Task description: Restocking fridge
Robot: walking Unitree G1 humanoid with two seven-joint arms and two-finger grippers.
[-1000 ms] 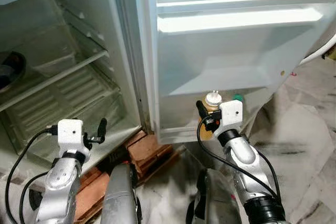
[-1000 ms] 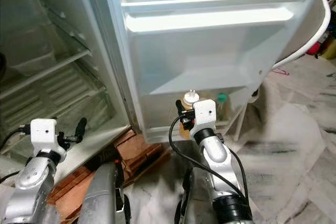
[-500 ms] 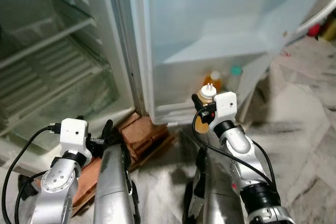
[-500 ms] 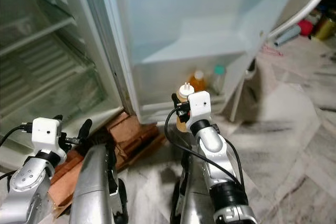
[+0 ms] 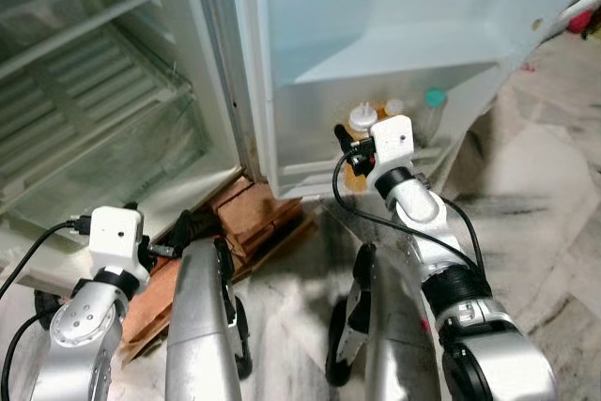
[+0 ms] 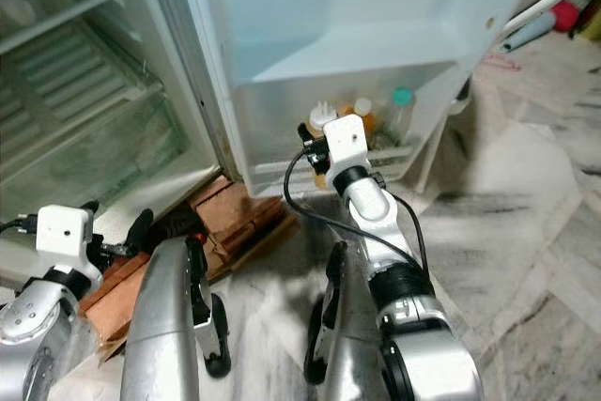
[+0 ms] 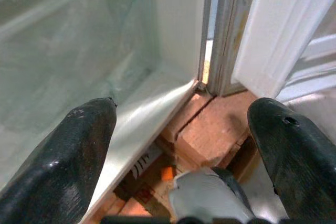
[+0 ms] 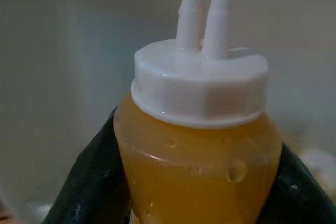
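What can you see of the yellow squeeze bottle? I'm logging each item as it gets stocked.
The squeeze bottle is clear plastic holding orange-yellow liquid, with a white screw cap bearing twin nozzles. It stands upright, clamped between the right gripper's black fingers, at the fridge door's bottom shelf.

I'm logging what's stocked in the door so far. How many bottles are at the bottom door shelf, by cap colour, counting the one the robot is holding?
White cap: 2, the squeeze bottle in the right gripper and an orange bottle.
Green cap: 1, a clear bottle.
Total: 3
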